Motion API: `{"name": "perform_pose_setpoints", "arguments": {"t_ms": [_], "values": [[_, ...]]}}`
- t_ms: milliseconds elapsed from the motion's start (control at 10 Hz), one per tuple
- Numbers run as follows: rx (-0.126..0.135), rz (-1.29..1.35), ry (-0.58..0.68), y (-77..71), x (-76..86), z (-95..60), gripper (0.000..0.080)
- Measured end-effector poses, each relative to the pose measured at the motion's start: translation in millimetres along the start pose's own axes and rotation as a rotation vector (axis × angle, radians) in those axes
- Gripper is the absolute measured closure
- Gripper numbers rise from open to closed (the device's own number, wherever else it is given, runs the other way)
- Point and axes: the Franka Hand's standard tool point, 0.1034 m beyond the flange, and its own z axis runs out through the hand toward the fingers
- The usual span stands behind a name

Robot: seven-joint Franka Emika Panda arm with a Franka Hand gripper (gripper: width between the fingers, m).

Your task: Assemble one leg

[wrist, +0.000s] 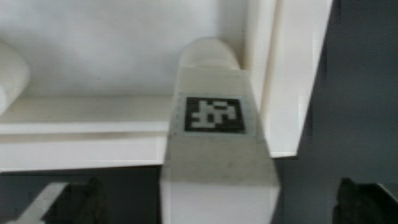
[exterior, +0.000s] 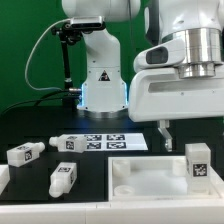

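The gripper (wrist: 217,208) has its jaws spread wide. The leg (wrist: 215,140) sits midway between them, with a clear gap to the dark fingers (wrist: 71,204) on either side, so nothing is pinched. In the exterior view the leg (exterior: 197,163) stands upright on the large white square piece (exterior: 140,175), its top near the level of the one fingertip that shows. Three other legs (exterior: 63,178) lie well outside the jaws.

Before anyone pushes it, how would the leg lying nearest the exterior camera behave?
The leg looks like solid moulded plastic, so probably stiff. It lies on its side on the table, and its flat tagged face suggests it would slide rather than roll. Its smooth surface may be slippery.
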Motion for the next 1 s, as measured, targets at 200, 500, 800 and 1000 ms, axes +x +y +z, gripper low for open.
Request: {"name": "perform_pose_setpoints", "arguments": {"t_ms": [200,500,800,1000], "values": [[0.011,0.034,-0.165,-0.6,-0.1,2.4,0.0151],[0.012,0.113,-0.261,-6.9,-3.7,9.1,0.015],[0.001,0.193,-0.262,-4.9,-3.6,9.7,0.0343],[-0.022,0.364,-0.262,-5.2,-3.6,9.7,0.0519]]}}
